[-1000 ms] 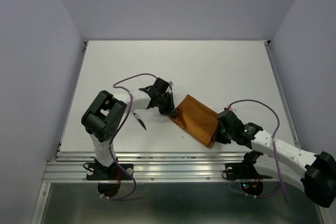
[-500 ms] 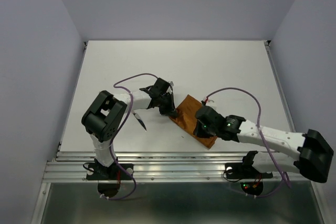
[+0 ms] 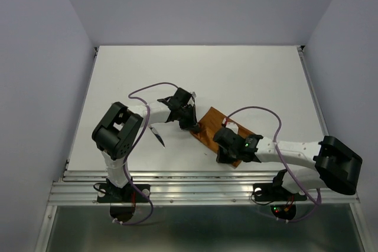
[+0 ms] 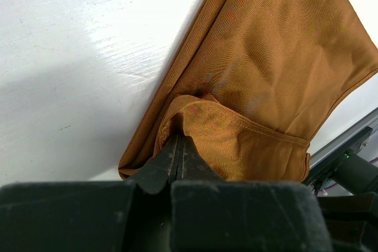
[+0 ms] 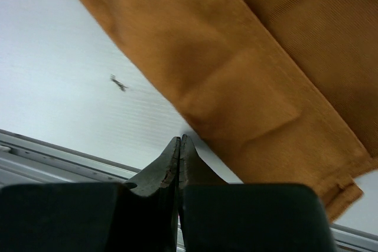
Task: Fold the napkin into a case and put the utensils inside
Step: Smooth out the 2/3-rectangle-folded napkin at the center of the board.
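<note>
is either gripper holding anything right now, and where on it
The left gripper pinches the napkin by a raised layer at its end. The right gripper is shut, holding nothing, beside the napkin's edge.

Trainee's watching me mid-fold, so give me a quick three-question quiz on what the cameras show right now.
1. True or false: the left gripper has its jaws shut on a fold of the rust-orange cloth napkin.
2. Multiple choice: the jaws of the right gripper are A) wide open, B) shut, C) out of view.
3. Fill in: the slender dark-tipped utensil lies ___ the napkin.
Key: 1 true; 2 B; 3 outside.
</note>
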Controlling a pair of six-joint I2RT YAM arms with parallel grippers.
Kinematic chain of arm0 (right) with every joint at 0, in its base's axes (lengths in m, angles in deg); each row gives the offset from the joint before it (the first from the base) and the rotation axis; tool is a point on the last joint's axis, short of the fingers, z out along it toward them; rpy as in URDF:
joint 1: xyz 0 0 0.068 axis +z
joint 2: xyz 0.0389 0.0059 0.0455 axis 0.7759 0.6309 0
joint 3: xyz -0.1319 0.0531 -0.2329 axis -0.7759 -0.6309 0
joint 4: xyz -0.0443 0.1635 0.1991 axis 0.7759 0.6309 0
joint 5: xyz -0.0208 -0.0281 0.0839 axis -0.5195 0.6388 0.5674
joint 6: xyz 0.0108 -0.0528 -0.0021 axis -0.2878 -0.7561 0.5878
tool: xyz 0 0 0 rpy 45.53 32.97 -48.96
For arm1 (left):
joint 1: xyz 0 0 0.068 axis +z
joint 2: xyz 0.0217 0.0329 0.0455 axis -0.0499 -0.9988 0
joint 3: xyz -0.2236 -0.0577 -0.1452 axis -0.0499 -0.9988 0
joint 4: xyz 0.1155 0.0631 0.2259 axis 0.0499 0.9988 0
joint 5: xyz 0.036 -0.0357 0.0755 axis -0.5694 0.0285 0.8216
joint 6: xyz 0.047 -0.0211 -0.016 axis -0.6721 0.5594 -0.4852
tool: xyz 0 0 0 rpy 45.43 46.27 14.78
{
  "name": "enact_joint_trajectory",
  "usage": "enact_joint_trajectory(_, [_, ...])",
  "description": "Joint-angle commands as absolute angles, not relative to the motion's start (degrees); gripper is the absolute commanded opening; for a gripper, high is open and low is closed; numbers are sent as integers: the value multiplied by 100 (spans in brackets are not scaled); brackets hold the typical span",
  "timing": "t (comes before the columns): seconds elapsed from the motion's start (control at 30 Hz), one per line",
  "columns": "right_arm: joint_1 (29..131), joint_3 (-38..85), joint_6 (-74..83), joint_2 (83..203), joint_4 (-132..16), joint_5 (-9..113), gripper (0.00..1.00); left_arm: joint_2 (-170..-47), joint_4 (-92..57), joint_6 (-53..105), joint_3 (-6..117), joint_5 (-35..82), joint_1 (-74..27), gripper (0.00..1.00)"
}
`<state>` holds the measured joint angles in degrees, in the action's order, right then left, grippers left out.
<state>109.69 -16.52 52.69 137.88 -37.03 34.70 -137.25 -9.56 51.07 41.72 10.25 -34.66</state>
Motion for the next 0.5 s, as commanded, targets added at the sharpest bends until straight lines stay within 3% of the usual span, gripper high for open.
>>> enact_joint_trajectory(0.0, [10977, -2039, 5565, 13309, -3382, 3207, 1, -13841, -382, 4827, 4173, 1216, -3528, 0])
enact_joint_trajectory(0.27, [10977, -2120, 5943, 12369, -2600, 2417, 1, -13858, -374, 4757, 4147, 1234, -3528, 0])
enact_joint_trajectory(0.47, [10907, -2084, 5970, 12490, -2458, 2169, 2, -13858, -347, 4730, 4182, 1216, -3528, 0])
